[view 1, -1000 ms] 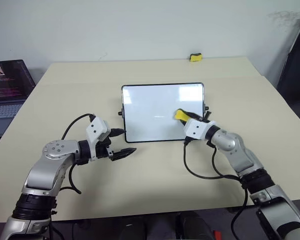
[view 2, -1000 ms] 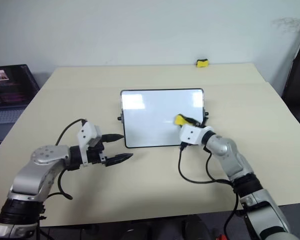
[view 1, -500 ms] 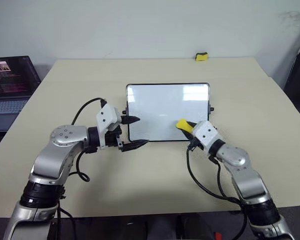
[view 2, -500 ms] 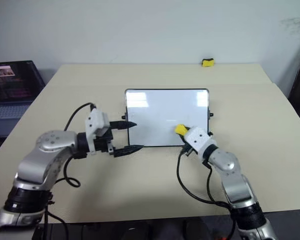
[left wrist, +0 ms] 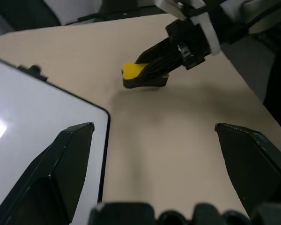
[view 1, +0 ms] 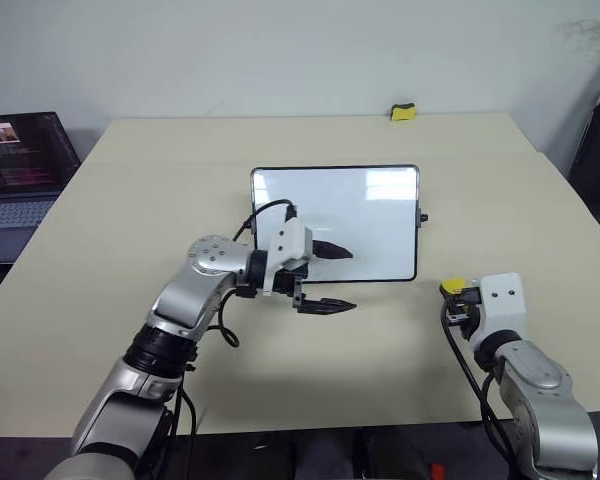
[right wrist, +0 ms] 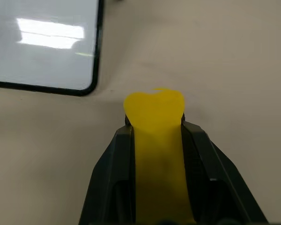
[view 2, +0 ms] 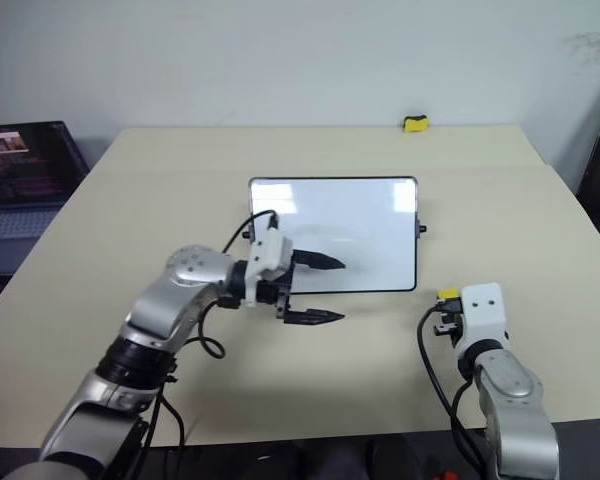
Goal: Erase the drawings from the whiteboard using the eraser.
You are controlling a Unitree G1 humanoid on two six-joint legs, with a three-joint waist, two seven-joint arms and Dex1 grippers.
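The whiteboard (view 1: 380, 215) stands propped up in the middle of the table, and its white face looks blank. The drawings are out of view. My right gripper (view 1: 456, 298) is off the board, to the right of its near right corner, above the table and shut on the yellow eraser (right wrist: 154, 110), whose tip sticks out past the fingers. My left gripper (view 1: 352, 279) stands open at the board's near edge. One finger hangs over the board's face and the other over the table. The left wrist view shows the eraser (left wrist: 136, 71) in the right gripper beyond the whiteboard's corner (left wrist: 47, 117).
A second yellow-and-black block (view 1: 403, 112) sits at the table's far edge. A laptop (view 1: 20, 165) stands open off the table's left side. A dark object (view 1: 595, 130) stands off the table's right side. Bare tabletop (view 1: 130, 220) surrounds the board.
My right gripper has carried the eraser off the board, rightward and toward me, and has rolled. My left gripper has swung right along the board's near edge, still open.
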